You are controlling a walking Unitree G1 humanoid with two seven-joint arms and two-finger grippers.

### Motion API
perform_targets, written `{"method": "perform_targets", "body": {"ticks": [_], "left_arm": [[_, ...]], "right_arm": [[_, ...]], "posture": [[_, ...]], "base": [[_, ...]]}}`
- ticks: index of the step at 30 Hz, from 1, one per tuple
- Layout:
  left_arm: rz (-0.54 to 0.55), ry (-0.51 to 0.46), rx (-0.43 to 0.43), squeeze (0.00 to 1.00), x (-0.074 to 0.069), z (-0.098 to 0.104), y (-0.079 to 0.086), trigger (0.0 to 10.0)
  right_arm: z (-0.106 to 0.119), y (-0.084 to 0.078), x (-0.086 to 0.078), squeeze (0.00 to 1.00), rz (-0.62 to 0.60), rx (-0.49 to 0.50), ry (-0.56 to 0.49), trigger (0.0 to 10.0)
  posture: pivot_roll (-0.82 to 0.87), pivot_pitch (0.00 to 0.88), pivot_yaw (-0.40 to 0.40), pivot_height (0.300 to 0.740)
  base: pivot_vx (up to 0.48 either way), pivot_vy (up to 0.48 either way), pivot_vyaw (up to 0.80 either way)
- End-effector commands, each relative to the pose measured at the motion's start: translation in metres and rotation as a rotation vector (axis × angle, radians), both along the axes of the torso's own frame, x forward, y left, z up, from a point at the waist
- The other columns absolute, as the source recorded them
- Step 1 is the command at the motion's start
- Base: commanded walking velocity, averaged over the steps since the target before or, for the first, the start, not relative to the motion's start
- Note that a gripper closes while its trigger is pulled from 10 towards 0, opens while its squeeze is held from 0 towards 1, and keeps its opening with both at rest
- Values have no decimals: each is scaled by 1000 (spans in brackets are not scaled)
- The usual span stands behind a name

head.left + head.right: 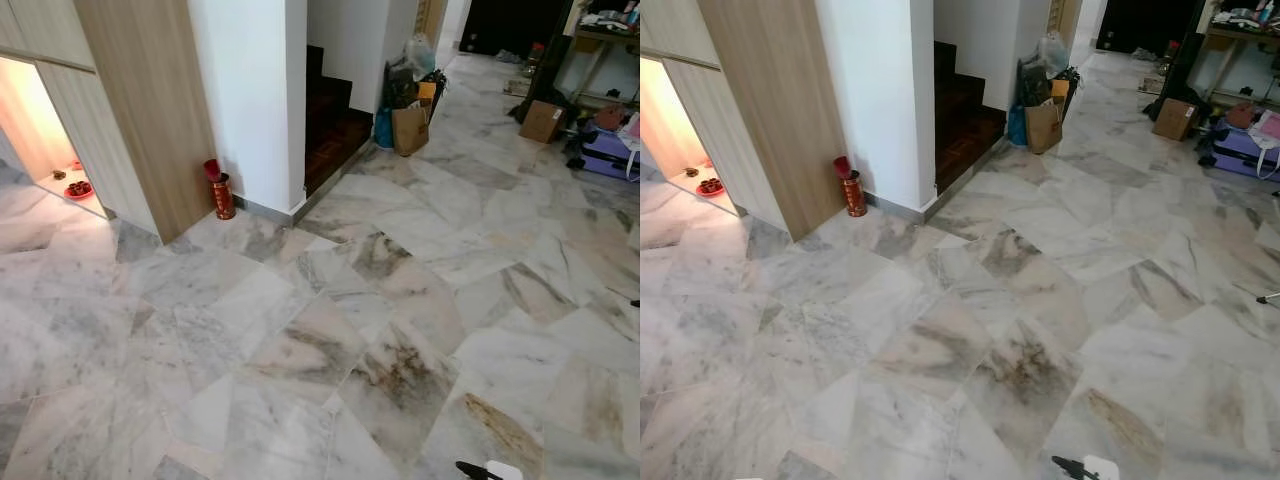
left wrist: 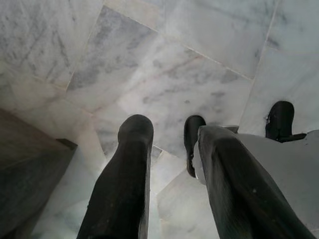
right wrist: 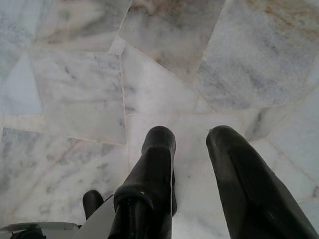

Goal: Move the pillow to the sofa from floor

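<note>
A marble floor (image 1: 330, 330) of irregular grey, white and tan slabs spreads across the room, bare through its middle. Toward the far left a wood-panelled wall (image 1: 150, 110) meets a white pillar (image 1: 250, 95), and a red cylindrical container (image 1: 221, 192) stands on the floor at the foot of the pillar, just beside the wood panel. Left of the panel a lit alcove holds a small red dish (image 1: 78, 189). Behind the pillar dark wooden stairs (image 1: 330, 125) rise. Beside the stairs a brown paper bag (image 1: 410, 129) stands among other bags, with a blue bag (image 1: 384, 128) touching its left side. Farther back on the right sit a cardboard box (image 1: 542, 121) and a purple suitcase (image 1: 606, 150) near a cluttered shelf.

The pillow cannot be made out anywhere on the floor, but a corner of the sofa shows to the left of the left gripper.

The left gripper (image 2: 169, 130) hangs over the marble with its two black fingers apart and nothing between them. The right gripper (image 3: 192, 135) likewise points down at the floor, fingers spread and empty. Parts of the robot's own body show beside each.
</note>
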State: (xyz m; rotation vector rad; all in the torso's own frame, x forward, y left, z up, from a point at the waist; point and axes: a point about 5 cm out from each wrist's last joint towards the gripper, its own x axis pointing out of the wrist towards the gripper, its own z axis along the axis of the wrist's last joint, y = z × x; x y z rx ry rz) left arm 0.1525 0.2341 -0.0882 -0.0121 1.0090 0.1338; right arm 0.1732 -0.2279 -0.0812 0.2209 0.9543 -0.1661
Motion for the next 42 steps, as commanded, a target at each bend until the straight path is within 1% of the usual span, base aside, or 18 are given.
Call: {"method": "perform_targets", "body": {"ticks": [1, 5, 9, 14, 18, 22, 29, 32, 33, 36, 40, 42], "left_arm": [[4, 17, 0, 0, -5, -1, 2, 10000], [20, 12, -9, 0, -5, -1, 2, 10000], [6, 25, -5, 0, -6, -2, 3, 10000], [25, 27, -3, 0, -8, -2, 4, 10000], [50, 38, -1, 0, -15, -5, 5, 10000], [51, 49, -3, 0, -22, -7, 5, 10000], [45, 62, 6, 0, -27, -8, 5, 10000], [51, 63, 7, 0, -27, -9, 1, 10000], [40, 61, -1, 0, -22, -11, -11, 10000], [17, 59, -8, 0, -13, -11, -28, 10000], [8, 53, -15, 0, -5, -11, -39, 10000], [11, 49, -14, 0, -2, -9, -38, 10000]], "right_arm": [[-1, 7, 1, 0, -5, 20, -8, 10000], [-1, 10, 2, 0, 14, 22, -7, 10000], [-1, 12, 2, 0, 49, 34, -8, 10000], [0, 10, 3, 0, 71, 37, -15, 10000], [0, 6, 2, 0, 120, 14, -6, 10000], [0, 4, 0, 0, 129, 10, -5, 10000], [-1, 2, -3, 0, 127, 6, -2, 10000], [-1, 1, -4, 0, 140, -4, 2, 10000], [-2, -1, -8, 0, 130, -5, 7, 10000], [-3, -3, -11, 0, 129, -9, 14, 10000], [-4, -3, -14, 0, 137, -12, 18, 10000], [-4, -3, -15, 0, 135, -12, 17, 10000]], "posture": [[8, 0, 11, 740], [12, 0, 10, 740], [9, 0, 10, 740], [13, 0, 5, 740], [17, 0, -8, 740], [15, 0, -14, 740], [11, 0, -9, 740], [11, 0, -9, 740], [13, 0, -7, 740], [9, 0, -1, 740], [10, 0, 1, 740], [10, 0, 1, 740]], "base": [[0, 0, 800], [0, 0, 800], [0, 0, 800], [0, 0, 800], [0, 0, 800], [0, 0, 800], [0, 0, 800], [0, 0, 800], [0, 0, 800], [0, 0, 800], [0, 0, 800], [0, 0, 800]]}}
